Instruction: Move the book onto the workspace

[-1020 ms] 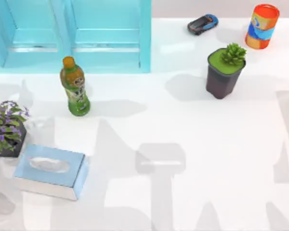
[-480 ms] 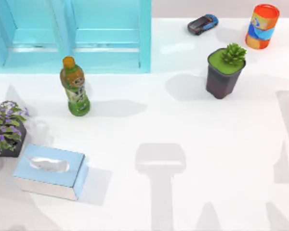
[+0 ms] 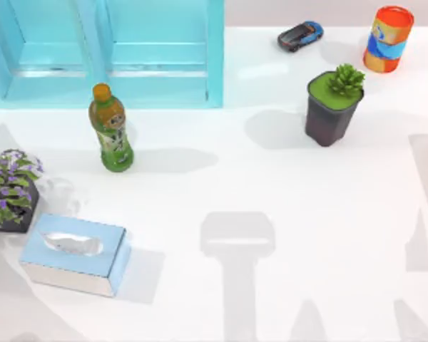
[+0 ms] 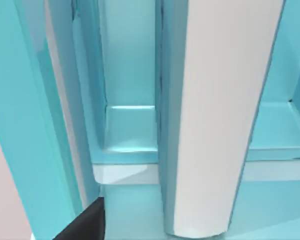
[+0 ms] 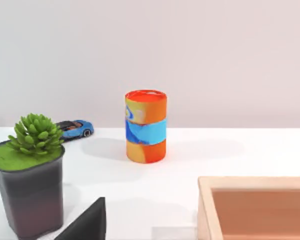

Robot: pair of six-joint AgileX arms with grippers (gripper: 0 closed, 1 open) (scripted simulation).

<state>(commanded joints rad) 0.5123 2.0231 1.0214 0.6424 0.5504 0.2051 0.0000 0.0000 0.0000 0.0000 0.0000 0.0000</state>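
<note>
left claw point(image 4: 87, 225) close against turquoise shelf point(image 4: 130, 125).

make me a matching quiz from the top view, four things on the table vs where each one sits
Things:
1. green bottle
2. toy car
3. tissue box
4. orange can

Places:
A. far right corner
B. near left, beside the purple-flowered plant
C. just in front of the turquoise shelf
D. far edge, behind the succulent pot

Pairs: 1-C, 2-D, 3-B, 4-A
</note>
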